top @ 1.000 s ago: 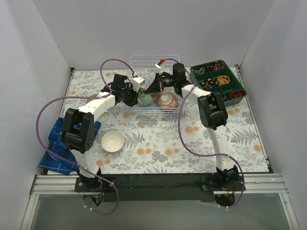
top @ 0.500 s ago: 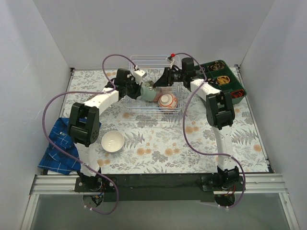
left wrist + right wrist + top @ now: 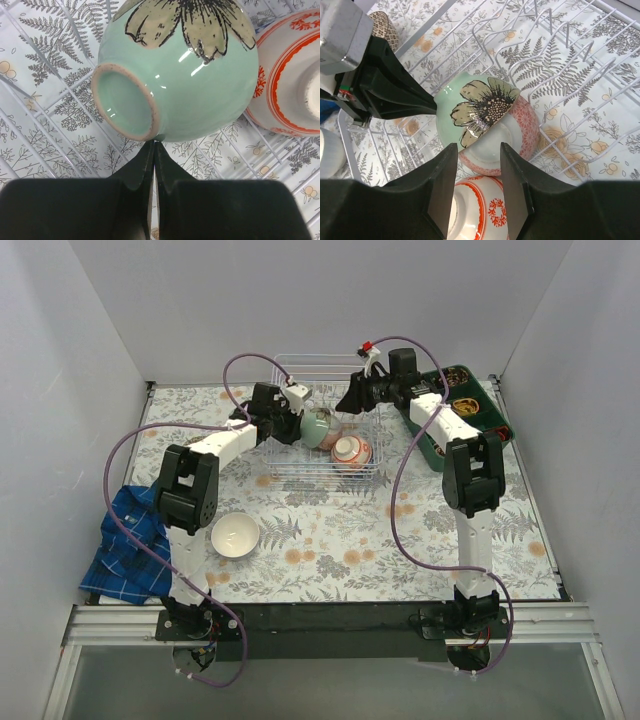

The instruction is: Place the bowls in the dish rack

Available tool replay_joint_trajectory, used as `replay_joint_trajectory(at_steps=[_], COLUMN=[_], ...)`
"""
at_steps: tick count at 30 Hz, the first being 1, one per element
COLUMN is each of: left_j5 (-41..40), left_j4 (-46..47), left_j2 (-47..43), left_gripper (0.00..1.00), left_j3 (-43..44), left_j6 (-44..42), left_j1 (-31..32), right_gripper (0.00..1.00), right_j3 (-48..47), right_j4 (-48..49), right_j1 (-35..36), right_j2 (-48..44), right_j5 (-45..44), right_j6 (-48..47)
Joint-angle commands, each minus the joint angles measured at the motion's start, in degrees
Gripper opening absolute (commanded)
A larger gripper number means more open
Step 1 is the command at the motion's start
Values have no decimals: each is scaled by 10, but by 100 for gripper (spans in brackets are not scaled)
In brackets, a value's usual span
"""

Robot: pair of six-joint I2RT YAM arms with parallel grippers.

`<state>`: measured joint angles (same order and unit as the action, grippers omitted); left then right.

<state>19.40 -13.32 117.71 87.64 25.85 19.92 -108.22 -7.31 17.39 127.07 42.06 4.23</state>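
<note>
**A:** What is at the 8 o'clock side of the table (image 3: 400,540)?

**B:** The blue cloth (image 3: 120,545). Just right of it is the white bowl (image 3: 235,535), upright where it stood a second ago.

**A:** And the left gripper (image 3: 153,146)?

**B:** Its fingers are pressed together with nothing between them, and the tips touch the mint green bowl (image 3: 318,427) beside its base. A second ago that bowl was near the front of the dish rack (image 3: 288,462). It has since shifted toward 12 o'clock and is tipped on its side in the rack, against the pinkish-red bowl (image 3: 522,125).

**A:** The orange-red bowl (image 3: 351,451)?

**B:** At 5 o'clock from the mint one, in the rack, unmoved.

**A:** The right gripper (image 3: 477,150)?

**B:** Its fingers are spread wide and hold nothing, above the pinkish-red bowl. It has drawn back toward 1 o'clock since the earlier frame. The dark green tray (image 3: 492,400) lies at 3 o'clock of the rack.
</note>
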Motion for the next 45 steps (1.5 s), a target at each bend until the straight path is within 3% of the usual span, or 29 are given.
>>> replay_joint_trajectory(at_steps=[1, 11, 17, 26, 36, 45], left_j5=[11, -13, -51, -138, -103, -57], left_j4=[16, -7, 5, 28, 43, 37], left_j2=[-4, -73, -86, -29, 53, 57], left_gripper=[0, 0, 0, 0, 0, 0], left_j3=[46, 17, 7, 34, 128, 148], left_j6=[14, 3, 3, -11, 9, 24], left_j1=[14, 14, 13, 10, 13, 31], right_gripper=[48, 42, 39, 38, 39, 39], right_j3=[-15, 46, 45, 21, 99, 97], right_j4=[-33, -75, -52, -51, -60, -59], right_j1=[2, -3, 0, 12, 11, 8], right_j2=[-37, -78, -75, -69, -115, -117], right_j5=[-28, -47, -39, -59, -81, -101], right_j6=[-41, -123, -106, -106, -133, -139])
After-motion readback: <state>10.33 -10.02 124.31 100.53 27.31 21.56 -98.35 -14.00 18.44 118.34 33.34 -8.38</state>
